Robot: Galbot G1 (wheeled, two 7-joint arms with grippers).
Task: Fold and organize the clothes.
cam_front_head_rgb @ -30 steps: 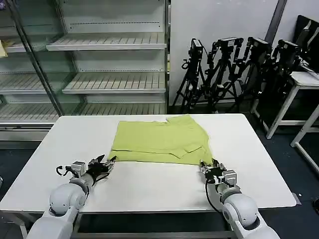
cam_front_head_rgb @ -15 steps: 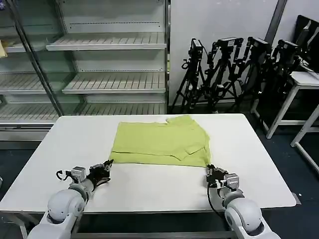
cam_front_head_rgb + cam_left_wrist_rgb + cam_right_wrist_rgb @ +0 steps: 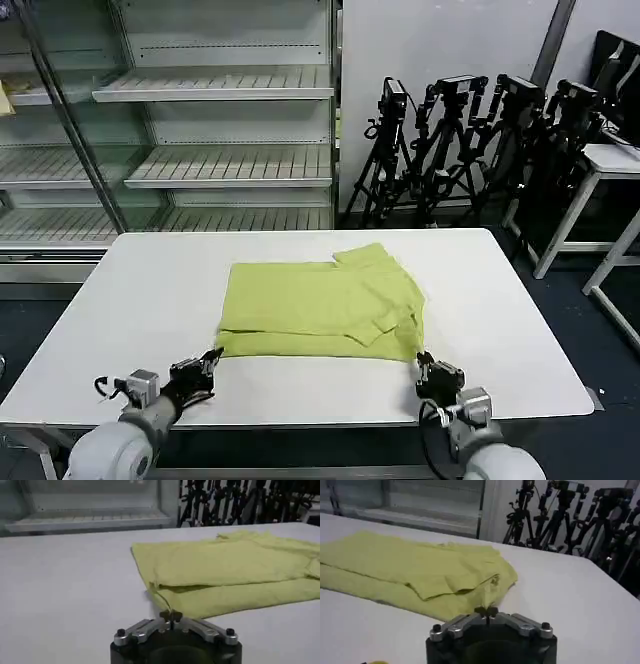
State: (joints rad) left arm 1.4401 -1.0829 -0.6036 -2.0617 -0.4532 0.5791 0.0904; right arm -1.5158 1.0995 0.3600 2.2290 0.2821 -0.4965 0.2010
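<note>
Head view gives you the white table [image 3: 120,300] first, with the lime T-shirt [image 3: 320,300] lying folded flat on its middle, long side across the table and 1 sleeve flap turned over near the right end. Behind the table you have empty metal shelves [image 3: 220,90] and a cluster of black tripods [image 3: 470,140].

Your left gripper [image 3: 212,358] sits low at the table's near edge, its tips touching the shirt's near left corner. In the left wrist view the 2 fingers meet tip to tip at that gripper [image 3: 171,615], pinched on a thin strand of the shirt's [image 3: 225,570] corner edge.

Your right gripper [image 3: 427,362] sits at the near right corner of the shirt, tips just touching the hem. In the right wrist view its fingers are likewise pressed together [image 3: 486,612] right at the fabric's [image 3: 415,567] near edge; you cannot tell whether cloth is caught between them.
</note>
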